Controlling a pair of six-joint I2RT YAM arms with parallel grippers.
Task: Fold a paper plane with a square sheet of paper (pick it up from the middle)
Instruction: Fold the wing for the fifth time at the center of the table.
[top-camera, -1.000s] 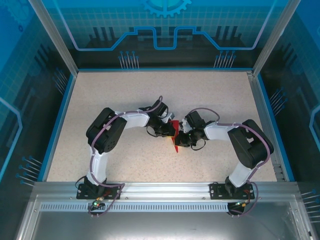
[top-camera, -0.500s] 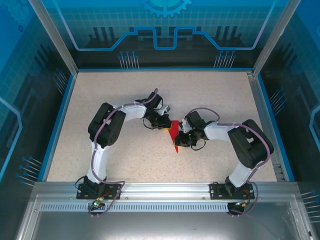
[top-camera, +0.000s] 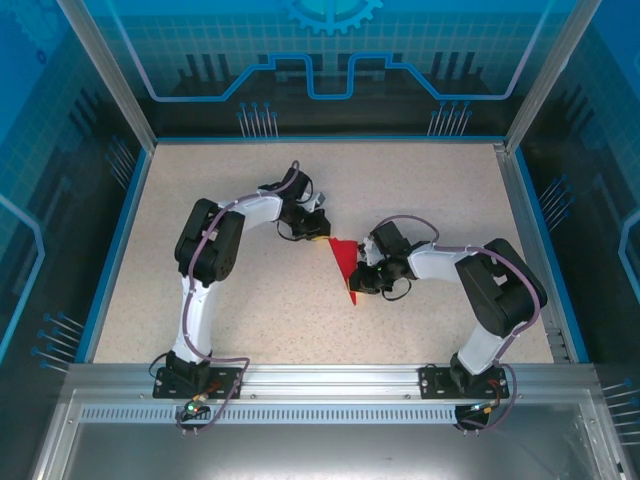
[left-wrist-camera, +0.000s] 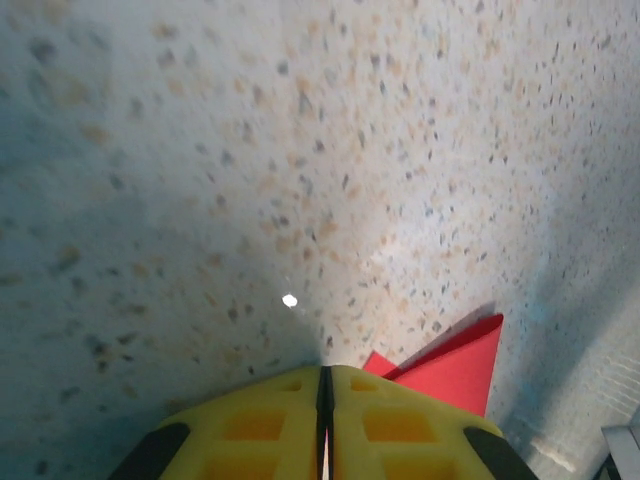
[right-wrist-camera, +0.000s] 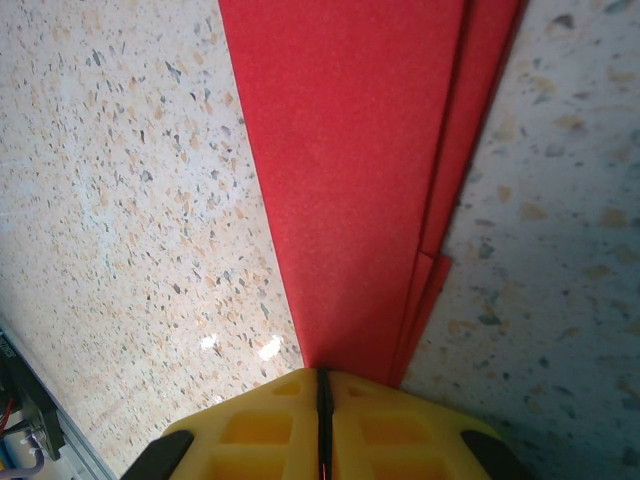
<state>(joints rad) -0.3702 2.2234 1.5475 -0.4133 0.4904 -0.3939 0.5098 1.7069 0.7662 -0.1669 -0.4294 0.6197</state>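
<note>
The slim bright red folded paper dart (top-camera: 345, 265) lies on the speckled bench (top-camera: 250, 310), its narrow end pinched in the right jaws, the left jaws slightly open beside its wide corner, so a one-sided tug could tear it.

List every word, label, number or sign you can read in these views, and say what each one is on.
None: no readable text in any view.
The paper plane is plain red and unmarked.
The blue wall panels carry a gear outline and circuit-style lines, with no letters or numbers.
The speckled table has no labels.
</note>
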